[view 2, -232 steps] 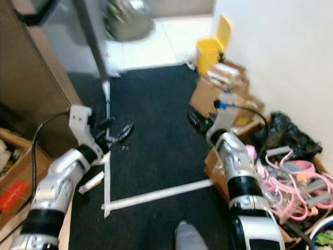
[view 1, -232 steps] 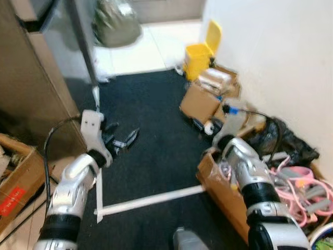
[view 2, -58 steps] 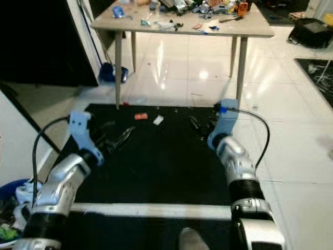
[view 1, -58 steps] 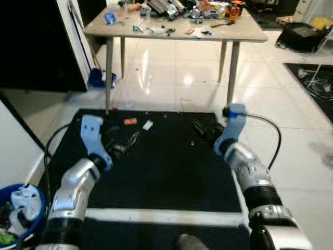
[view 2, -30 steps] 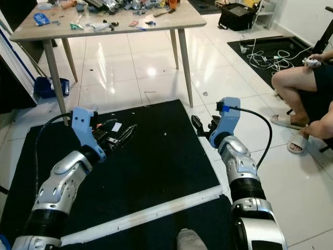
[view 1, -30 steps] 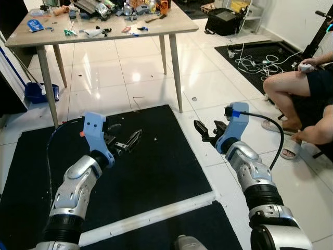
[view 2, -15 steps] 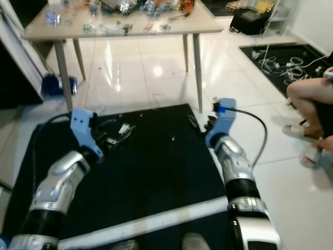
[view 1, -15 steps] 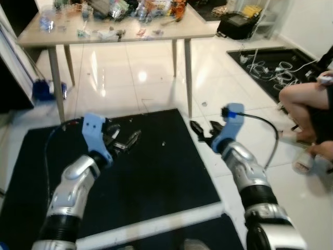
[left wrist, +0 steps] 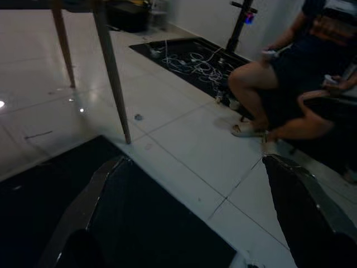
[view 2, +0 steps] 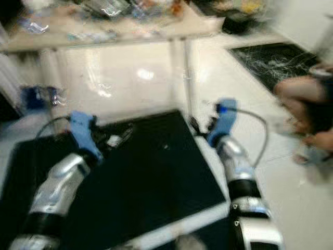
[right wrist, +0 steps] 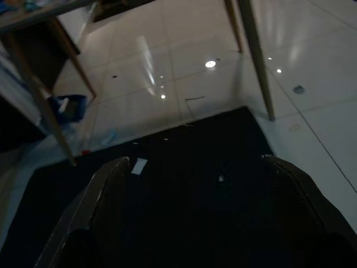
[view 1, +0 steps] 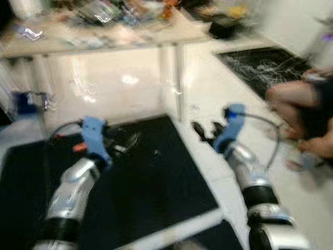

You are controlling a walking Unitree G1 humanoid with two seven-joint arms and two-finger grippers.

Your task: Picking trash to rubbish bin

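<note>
At my twelve o'clock, on the black mat [right wrist: 184, 223], lie a white paper scrap [right wrist: 138, 165] and an orange scrap [view 1: 79, 148]; nothing is picked yet, I judge. My left pincer [view 1: 126, 142] and right pincer [view 1: 204, 131] hang released and bare, the scraps just beyond the left.

Our two head views look forward and down from above both arms, blurred, and share the black mat [view 1: 140, 187] in the lower middle, the cluttered table [view 1: 104, 32] along the top and a seated person [view 1: 302, 109] at the right edge. Our left wrist view sits low and close to the floor, looking between its two fingers [left wrist: 95, 195] toward that person's legs [left wrist: 262, 95] and a table leg [left wrist: 114, 72]. Our right wrist view looks between its own fingers [right wrist: 95, 206] across the same mat [right wrist: 195, 167] toward the table legs [right wrist: 254, 56].
</note>
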